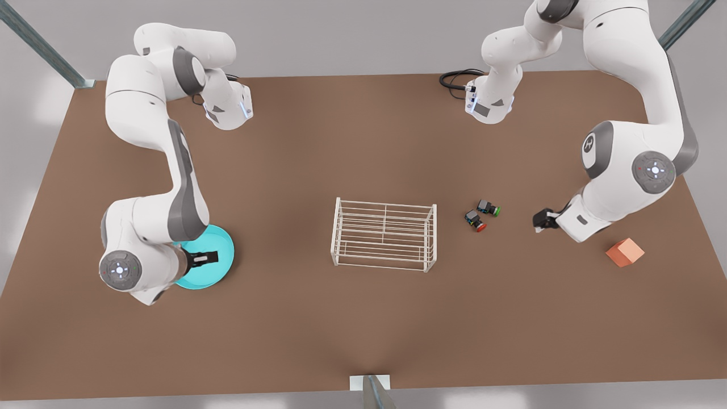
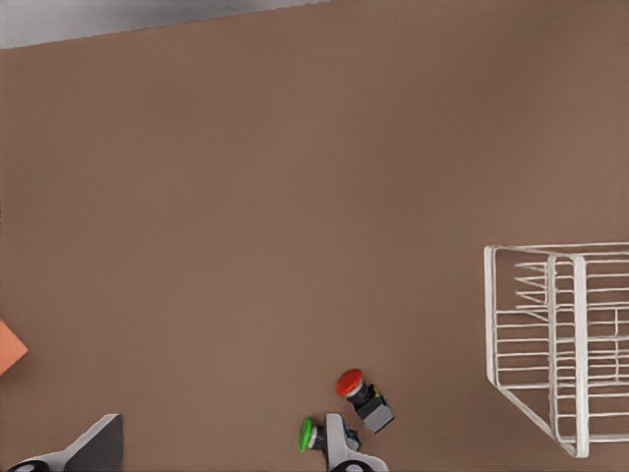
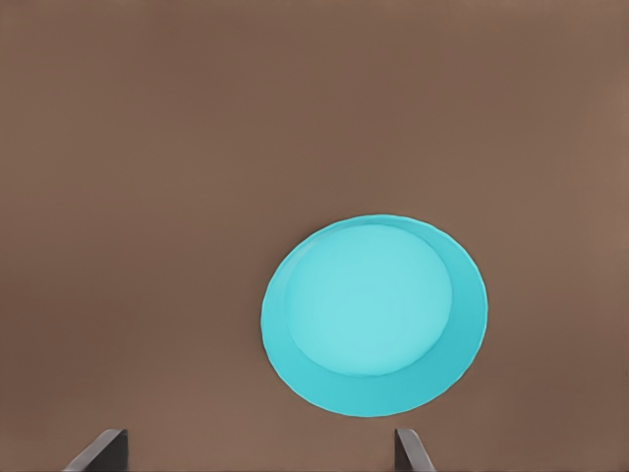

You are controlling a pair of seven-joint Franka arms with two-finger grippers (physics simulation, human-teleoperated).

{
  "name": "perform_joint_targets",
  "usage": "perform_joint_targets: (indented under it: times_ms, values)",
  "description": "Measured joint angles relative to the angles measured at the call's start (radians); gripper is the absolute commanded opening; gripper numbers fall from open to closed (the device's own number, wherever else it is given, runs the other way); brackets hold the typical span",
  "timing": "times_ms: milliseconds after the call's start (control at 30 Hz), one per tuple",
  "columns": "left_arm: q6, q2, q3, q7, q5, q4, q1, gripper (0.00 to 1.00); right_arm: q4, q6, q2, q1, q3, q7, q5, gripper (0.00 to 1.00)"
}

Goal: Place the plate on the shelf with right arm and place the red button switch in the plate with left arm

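Observation:
The turquoise plate (image 1: 222, 250) (image 3: 373, 315) lies flat on the brown table at the front view's left. My right gripper (image 1: 208, 258) (image 3: 257, 454) hovers above it, open, holding nothing, and that arm's wrist covers part of the plate. The white wire shelf (image 1: 384, 234) (image 2: 565, 344) stands in the middle of the table. Just right of it in the front view lies the red button switch (image 1: 476, 220) (image 2: 360, 395), on its side. My left gripper (image 1: 539, 218) (image 2: 218, 454) waits open to the right of the switches, apart from them.
A like switch with a green cap (image 1: 488, 207) (image 2: 314, 435) lies beside the red one, nearly touching it. An orange cube (image 1: 625, 253) (image 2: 8, 349) sits at the front view's far right. A black cable (image 1: 457, 79) coils at the back edge.

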Motion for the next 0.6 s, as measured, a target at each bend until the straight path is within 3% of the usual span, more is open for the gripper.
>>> perform_joint_targets:
  times_ms: [100,233,300,400,600]
  values:
    - [0.042,0.002,-0.002,-0.002,0.004,0.0,-0.002,1.0,-0.011,0.035,0.0,-0.024,0.003,-0.007,-0.007,1.0]
    - [0.054,0.0,-0.012,-0.067,0.009,-0.014,-0.038,1.0,-0.104,0.1,-0.004,-0.22,0.002,-0.073,0.068,1.0]
    - [0.05,0.001,-0.013,-0.123,0.008,-0.029,-0.052,1.0,-0.361,0.18,-0.132,-0.25,0.003,-0.111,0.087,1.0]
    - [0.047,0.016,-0.013,-0.219,0.003,-0.056,-0.057,1.0,-0.594,0.309,-0.206,-0.282,0.003,-0.162,0.144,1.0]
    - [0.054,0.07,-0.014,-0.435,-0.038,-0.089,-0.113,1.0,-0.672,0.458,-0.148,-0.338,0.004,-0.25,0.21,1.0]
